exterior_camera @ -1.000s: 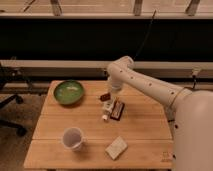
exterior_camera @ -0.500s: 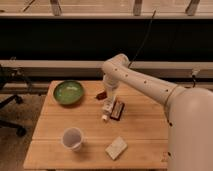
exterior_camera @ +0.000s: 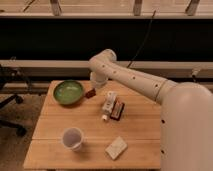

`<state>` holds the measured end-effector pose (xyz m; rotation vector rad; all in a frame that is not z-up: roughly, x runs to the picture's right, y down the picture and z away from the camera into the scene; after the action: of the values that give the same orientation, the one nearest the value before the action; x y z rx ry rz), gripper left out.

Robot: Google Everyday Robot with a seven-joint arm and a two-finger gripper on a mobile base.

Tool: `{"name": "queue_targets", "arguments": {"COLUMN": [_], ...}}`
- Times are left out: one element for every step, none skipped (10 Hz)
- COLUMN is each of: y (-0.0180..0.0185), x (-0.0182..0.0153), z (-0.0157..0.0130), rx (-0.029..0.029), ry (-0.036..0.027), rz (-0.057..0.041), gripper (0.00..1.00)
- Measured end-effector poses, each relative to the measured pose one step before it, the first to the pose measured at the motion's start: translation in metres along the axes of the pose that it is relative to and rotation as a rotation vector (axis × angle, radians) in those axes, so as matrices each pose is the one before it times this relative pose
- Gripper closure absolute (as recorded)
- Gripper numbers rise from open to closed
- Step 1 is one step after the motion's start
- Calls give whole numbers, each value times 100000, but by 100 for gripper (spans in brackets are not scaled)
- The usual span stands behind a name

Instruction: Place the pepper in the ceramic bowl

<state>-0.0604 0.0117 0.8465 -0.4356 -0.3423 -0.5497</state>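
Note:
The green ceramic bowl [exterior_camera: 68, 92] sits at the back left of the wooden table [exterior_camera: 95, 132]. The small dark red pepper [exterior_camera: 90, 93] hangs just right of the bowl's rim, a little above the table. My gripper [exterior_camera: 93, 89] is at the end of the white arm, directly over the pepper and holding it. The arm reaches in from the right, over the back edge of the table.
A white bottle [exterior_camera: 108, 105] and a dark red-black box [exterior_camera: 117, 109] lie side by side mid-table. A translucent plastic cup [exterior_camera: 73, 138] stands front left. A pale sponge-like block [exterior_camera: 116, 147] lies at the front. An office chair [exterior_camera: 7, 100] stands to the left.
The arm has swung left, carrying the pepper from beside the bottle and box to the bowl's right rim.

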Motion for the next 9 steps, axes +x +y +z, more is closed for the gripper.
{"name": "queue_targets", "arguments": {"y": [-493, -601, -714, -732, -704, -706, -755, -785, -1187], "x": [-581, -545, -459, -211, -274, -111, 43, -314, -617], "z": [164, 231, 427, 380, 301, 338, 358, 468, 628], "rx": [207, 280, 184, 332, 369, 301, 149, 41, 197], "ry": [173, 74, 271, 690, 396, 739, 1034, 462, 203], "rz": [-1920, -1926, -1729, -1136, -841, -908, -923, -1069, -1777], "gripper": [100, 100, 100, 100, 100, 100, 100, 100, 100]}}
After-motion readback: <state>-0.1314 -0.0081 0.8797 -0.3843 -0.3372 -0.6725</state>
